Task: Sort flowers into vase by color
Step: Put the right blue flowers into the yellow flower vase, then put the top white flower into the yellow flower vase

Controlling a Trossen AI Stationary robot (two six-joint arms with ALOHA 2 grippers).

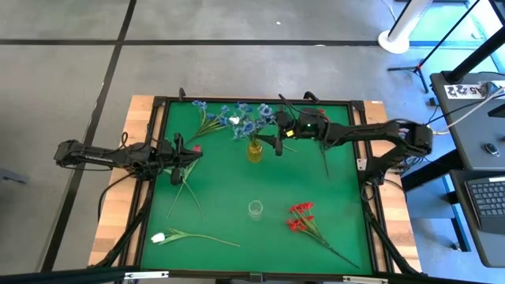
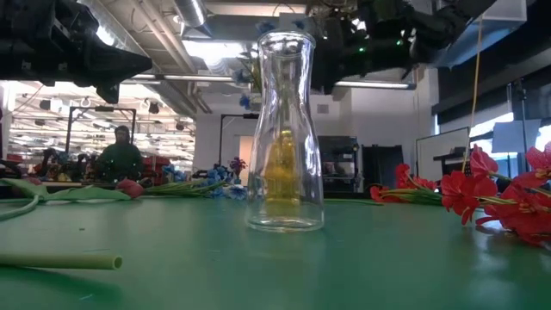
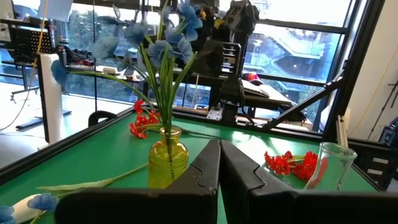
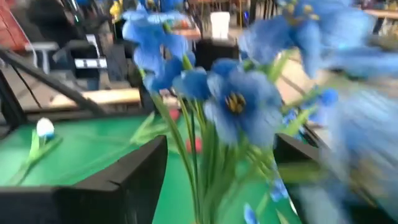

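R gripper (image 1: 278,134) is just beside the yellow vase (image 1: 254,151), jaws apart w/ blue flowers (image 4: 233,102) between them, stems in that vase. L gripper (image 3: 219,163) has jaws pressed together, empty, the vase ahead of them. Red flowers (image 1: 302,218) lie near the clear vase (image 1: 255,209).

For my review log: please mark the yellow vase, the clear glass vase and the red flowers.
yellow vase (image 1: 254,151), high view, on its body.
clear glass vase (image 2: 285,129), low view, mid-body below the neck.
red flowers (image 1: 300,216), high view, on the blossom cluster.
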